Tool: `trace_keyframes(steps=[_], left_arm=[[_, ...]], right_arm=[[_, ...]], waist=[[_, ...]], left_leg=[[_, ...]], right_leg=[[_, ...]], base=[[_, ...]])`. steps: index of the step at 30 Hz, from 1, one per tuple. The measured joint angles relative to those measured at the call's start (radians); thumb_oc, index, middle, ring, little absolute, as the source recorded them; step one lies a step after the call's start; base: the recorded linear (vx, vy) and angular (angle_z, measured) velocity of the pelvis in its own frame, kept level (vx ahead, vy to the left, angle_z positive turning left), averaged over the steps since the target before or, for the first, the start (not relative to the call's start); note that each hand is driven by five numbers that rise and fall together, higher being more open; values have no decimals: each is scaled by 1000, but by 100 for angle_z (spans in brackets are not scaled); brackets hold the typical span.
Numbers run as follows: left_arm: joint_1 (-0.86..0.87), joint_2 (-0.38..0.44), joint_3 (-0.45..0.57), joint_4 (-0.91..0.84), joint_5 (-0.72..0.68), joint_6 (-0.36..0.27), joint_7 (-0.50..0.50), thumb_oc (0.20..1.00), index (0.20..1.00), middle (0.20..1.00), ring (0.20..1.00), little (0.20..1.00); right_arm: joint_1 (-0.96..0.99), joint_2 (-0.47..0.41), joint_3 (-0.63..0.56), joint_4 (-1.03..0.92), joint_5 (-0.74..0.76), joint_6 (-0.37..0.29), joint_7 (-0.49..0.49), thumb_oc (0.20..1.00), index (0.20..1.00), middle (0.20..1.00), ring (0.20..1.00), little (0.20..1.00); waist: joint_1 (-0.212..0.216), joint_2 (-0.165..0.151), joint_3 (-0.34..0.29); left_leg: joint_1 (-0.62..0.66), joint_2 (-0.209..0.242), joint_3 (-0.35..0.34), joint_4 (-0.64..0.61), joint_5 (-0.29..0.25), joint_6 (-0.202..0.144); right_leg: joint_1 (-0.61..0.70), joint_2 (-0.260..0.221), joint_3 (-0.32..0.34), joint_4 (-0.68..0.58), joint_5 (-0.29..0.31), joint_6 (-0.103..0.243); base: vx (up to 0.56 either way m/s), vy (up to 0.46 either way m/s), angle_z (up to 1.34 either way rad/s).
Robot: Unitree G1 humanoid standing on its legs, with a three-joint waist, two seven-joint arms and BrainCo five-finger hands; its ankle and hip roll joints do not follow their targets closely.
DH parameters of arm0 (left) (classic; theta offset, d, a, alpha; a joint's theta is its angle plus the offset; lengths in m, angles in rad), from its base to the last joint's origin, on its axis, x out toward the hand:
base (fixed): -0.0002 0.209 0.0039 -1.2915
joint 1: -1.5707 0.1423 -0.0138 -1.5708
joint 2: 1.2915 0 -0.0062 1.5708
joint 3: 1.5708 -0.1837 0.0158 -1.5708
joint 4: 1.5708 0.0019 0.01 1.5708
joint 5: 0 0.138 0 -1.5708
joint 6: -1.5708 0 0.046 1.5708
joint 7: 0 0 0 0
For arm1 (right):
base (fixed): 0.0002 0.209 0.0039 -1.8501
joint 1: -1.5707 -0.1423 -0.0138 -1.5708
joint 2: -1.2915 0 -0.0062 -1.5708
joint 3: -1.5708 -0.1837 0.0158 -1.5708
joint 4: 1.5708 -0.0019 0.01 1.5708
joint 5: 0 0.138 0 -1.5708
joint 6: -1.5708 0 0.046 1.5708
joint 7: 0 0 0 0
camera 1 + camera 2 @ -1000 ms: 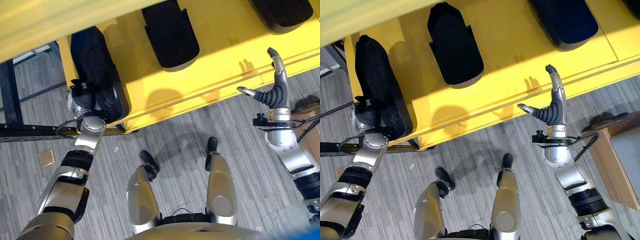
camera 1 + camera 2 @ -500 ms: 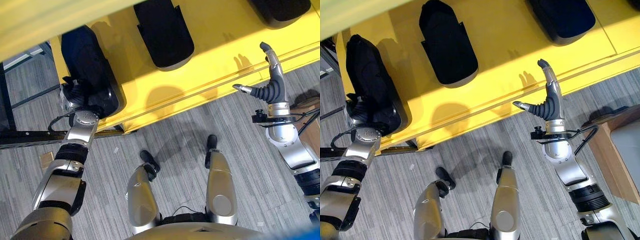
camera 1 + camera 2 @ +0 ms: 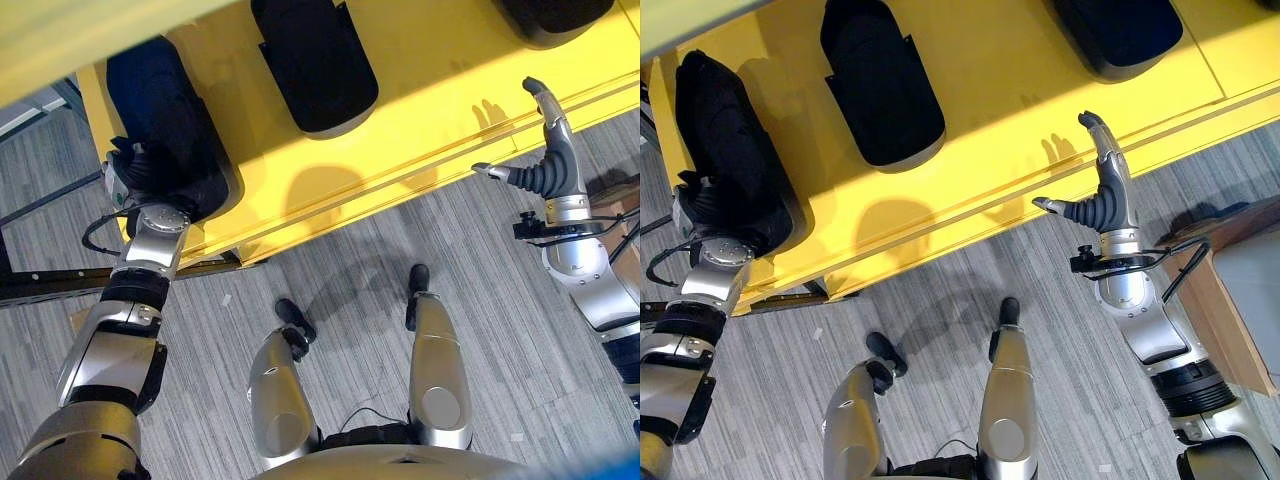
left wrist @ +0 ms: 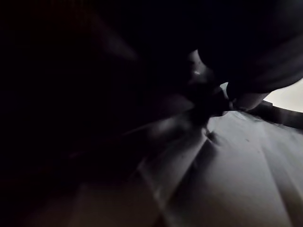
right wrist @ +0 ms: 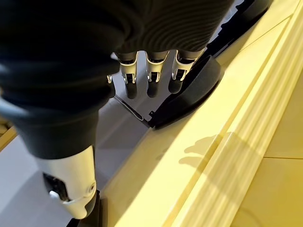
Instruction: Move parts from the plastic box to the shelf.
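Left eye view: yellow shelf (image 3: 420,90) above grey carpet (image 3: 340,260), three black parts on it. Left hand (image 3: 135,175) pressed against leftmost black part (image 3: 160,110) at shelf's end; fingers hidden against dark surface, grip impossible to judge. Middle black part (image 3: 312,62) further along; third black part (image 3: 545,15) at far right.

Right eye view: right hand (image 3: 1102,190) raised at shelf's front edge, fingers straight, thumb spread, holding nothing. Wooden furniture (image 3: 1215,290) beside right arm.

Left wrist view: near darkness, pale surface (image 4: 246,179) below, nothing more readable.

Right wrist view: fingers (image 5: 150,75) extended loosely, thumb apart, over yellow ledge, black part beyond.
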Motion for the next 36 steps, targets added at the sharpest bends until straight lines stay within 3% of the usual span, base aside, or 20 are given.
trace_keyframes(steps=[20,36], left_arm=[[-135,91,-36,122,12,63,17,200,200,200,200,200],[-142,90,-38,140,-23,80,41,200,200,200,200,200]], right_arm=[[-16,-3,3,1,33,33,-1,1000,1000,1000,1000,1000],[-33,-4,9,1,47,48,-3,1000,1000,1000,1000,1000]], waist=[[-31,-5,2],[-36,-10,2]], left_leg=[[-66,1,-10,24,-3,0],[-66,1,-14,37,-8,2]], right_leg=[[-65,-1,9,22,0,0],[-64,-2,16,30,0,0]], base=[[0,3,0],[0,0,0]])
